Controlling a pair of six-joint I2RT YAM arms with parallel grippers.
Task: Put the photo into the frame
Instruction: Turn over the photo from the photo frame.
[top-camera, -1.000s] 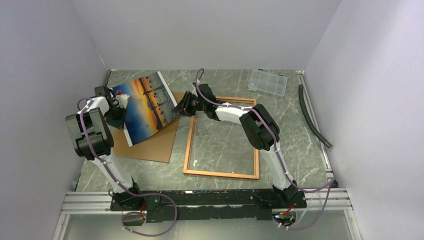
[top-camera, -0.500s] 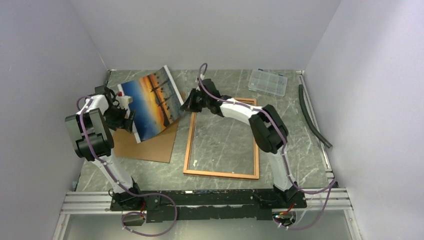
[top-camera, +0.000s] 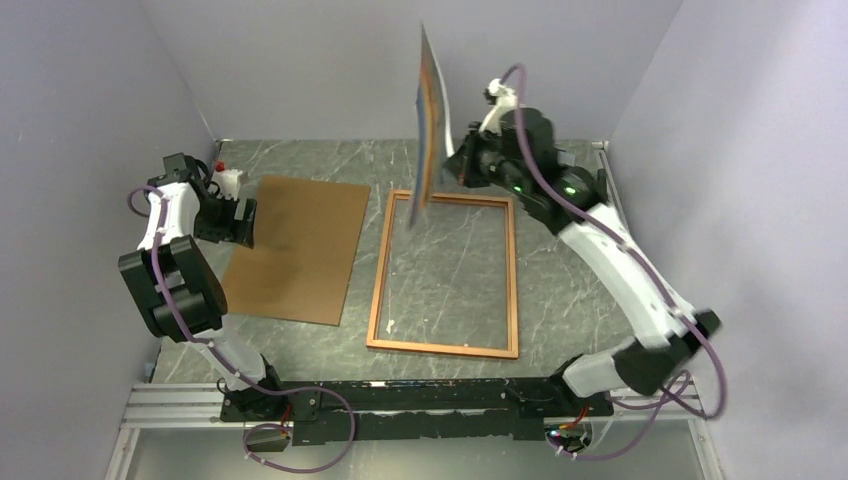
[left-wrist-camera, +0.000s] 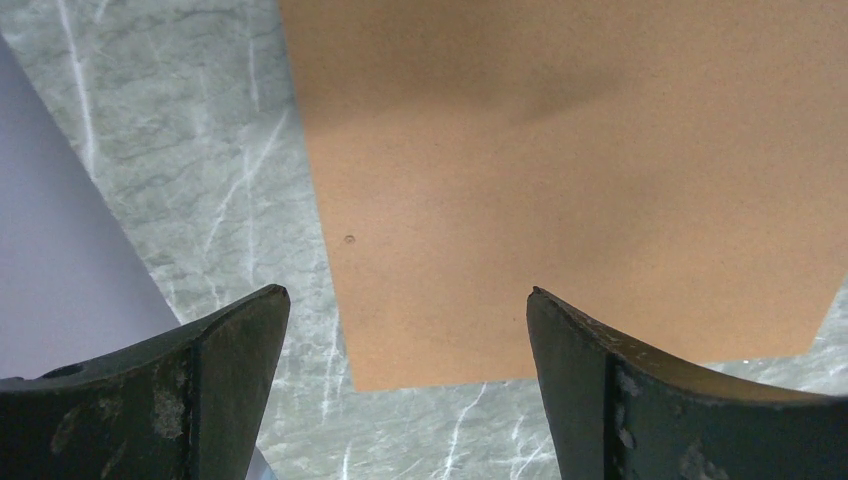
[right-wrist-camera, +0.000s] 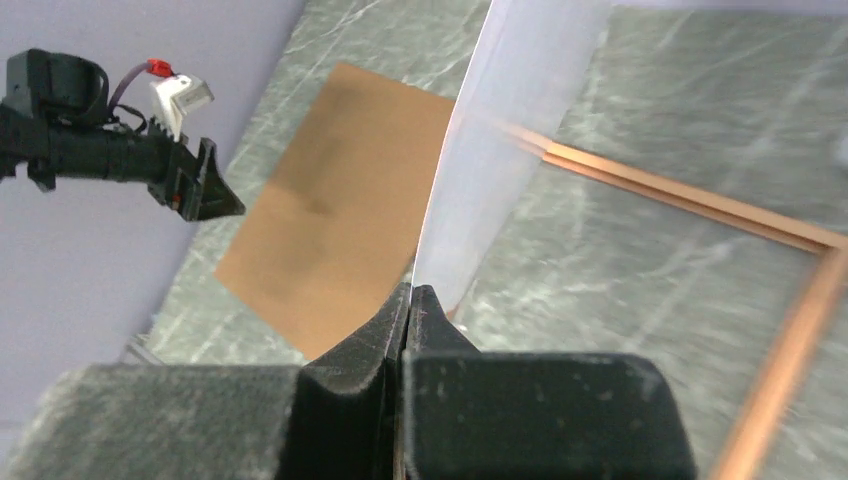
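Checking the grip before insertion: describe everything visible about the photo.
The photo is a thin print, orange sunset on one face, plain white on the back. It stands nearly vertical, almost edge-on to the top camera, in the air over the far end of the frame. The right gripper is shut on one edge; nothing else visibly touches it.

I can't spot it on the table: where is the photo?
In the top view the photo hangs edge-on above the far left corner of the frame, pinched by the right gripper.
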